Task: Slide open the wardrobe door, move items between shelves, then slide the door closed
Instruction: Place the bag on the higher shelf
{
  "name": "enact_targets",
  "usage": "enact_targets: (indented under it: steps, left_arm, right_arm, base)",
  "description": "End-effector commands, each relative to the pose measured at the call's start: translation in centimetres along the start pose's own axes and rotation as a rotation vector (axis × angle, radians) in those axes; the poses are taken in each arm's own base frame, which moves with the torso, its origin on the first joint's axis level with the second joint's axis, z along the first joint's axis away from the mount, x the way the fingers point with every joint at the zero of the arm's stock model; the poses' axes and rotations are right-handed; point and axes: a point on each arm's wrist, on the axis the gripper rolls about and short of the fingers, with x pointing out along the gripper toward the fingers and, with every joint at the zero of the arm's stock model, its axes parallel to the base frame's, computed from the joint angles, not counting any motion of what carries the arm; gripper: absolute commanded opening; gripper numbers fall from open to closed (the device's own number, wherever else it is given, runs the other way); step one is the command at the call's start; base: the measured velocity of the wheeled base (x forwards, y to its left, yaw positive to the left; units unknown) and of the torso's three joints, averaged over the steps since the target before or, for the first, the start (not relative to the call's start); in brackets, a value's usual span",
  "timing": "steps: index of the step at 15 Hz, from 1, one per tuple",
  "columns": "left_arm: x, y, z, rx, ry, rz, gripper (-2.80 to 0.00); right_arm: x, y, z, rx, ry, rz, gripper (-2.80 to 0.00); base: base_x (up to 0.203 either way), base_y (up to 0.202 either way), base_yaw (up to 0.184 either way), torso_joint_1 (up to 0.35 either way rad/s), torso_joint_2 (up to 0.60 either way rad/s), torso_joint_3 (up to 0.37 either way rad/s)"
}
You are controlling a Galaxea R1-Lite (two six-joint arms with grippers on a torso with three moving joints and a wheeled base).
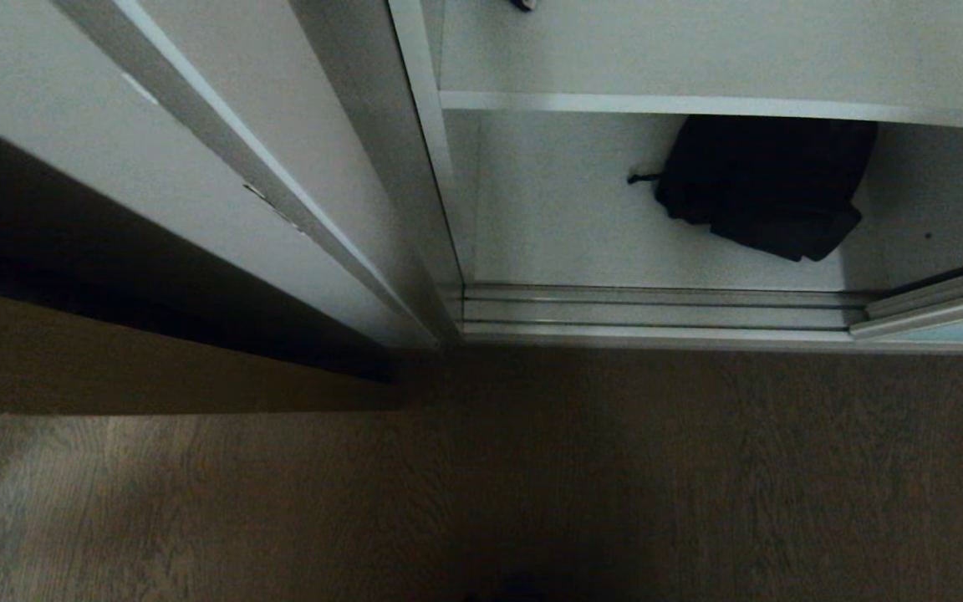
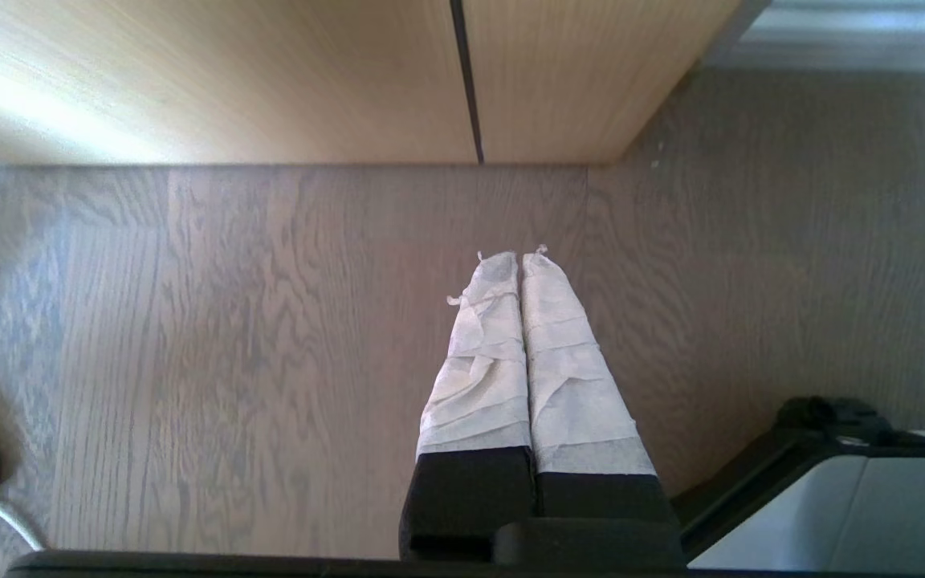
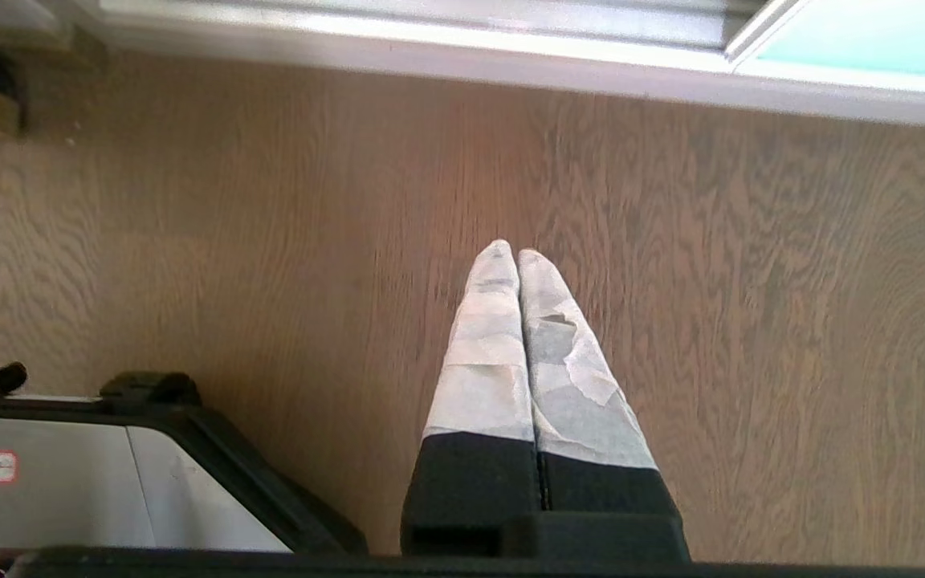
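Observation:
A soft black bag (image 1: 770,186) lies in the white wardrobe's bottom compartment, under a white shelf (image 1: 699,105), towards the right. The pale aqua sliding door (image 1: 945,322) stands pushed to the right, only its lower corner showing, so the compartment stands uncovered; its corner also shows in the right wrist view (image 3: 872,36). Neither arm appears in the head view. My left gripper (image 2: 520,258) hangs shut over the wooden floor, nothing between its taped fingers. Likewise my right gripper (image 3: 508,253) points at the floor, shut and empty, short of the wardrobe's bottom rail (image 3: 398,40).
The silver floor track (image 1: 657,313) runs along the wardrobe's front. A white side panel (image 1: 222,167) slants at the left, with a light wood-grain cabinet (image 2: 270,80) beyond it. The wooden floor (image 1: 615,477) spreads before the wardrobe. My own base (image 3: 69,474) shows beside each gripper.

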Motion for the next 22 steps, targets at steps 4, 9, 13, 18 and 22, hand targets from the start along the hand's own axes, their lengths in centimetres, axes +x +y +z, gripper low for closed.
enact_targets:
  steps: [4, 9, 13, 18, 22]
  left_arm:
    - [0.00, 0.00, 0.01, -0.001, -0.001, 0.000, -2.80]
    - [0.01, 0.00, -0.02, 0.002, 0.003, 0.002, -2.80]
    - [0.00, 0.01, 0.00, -0.006, 0.000, 0.003, -2.80]
    - [0.00, 0.01, 0.00, -0.001, 0.002, 0.003, -2.80]
    - [0.01, 0.00, -0.02, -0.001, 0.003, 0.003, -2.80]
  right_arm:
    - [0.00, 0.00, 0.00, 0.000, -0.001, 0.000, -2.80]
    - [0.00, 0.00, 0.00, 0.000, -0.001, 0.000, -2.80]
    - [0.00, 0.00, 0.00, 0.000, -0.001, 0.002, -2.80]
    - [0.00, 0.00, 0.00, 0.000, -0.001, 0.000, -2.80]
    - [0.00, 0.00, 0.00, 0.000, -0.001, 0.002, -2.80]
  base:
    - [0.000, 0.000, 0.000, 0.001, 0.01, -0.198]
    - [0.000, 0.000, 0.000, 0.000, 0.00, -0.196]
    - [0.000, 0.000, 0.000, 0.003, 0.00, -0.076]
    - [0.000, 0.000, 0.000, 0.000, 0.00, 0.000]
    - [0.000, 0.000, 0.000, 0.000, 0.00, 0.000]
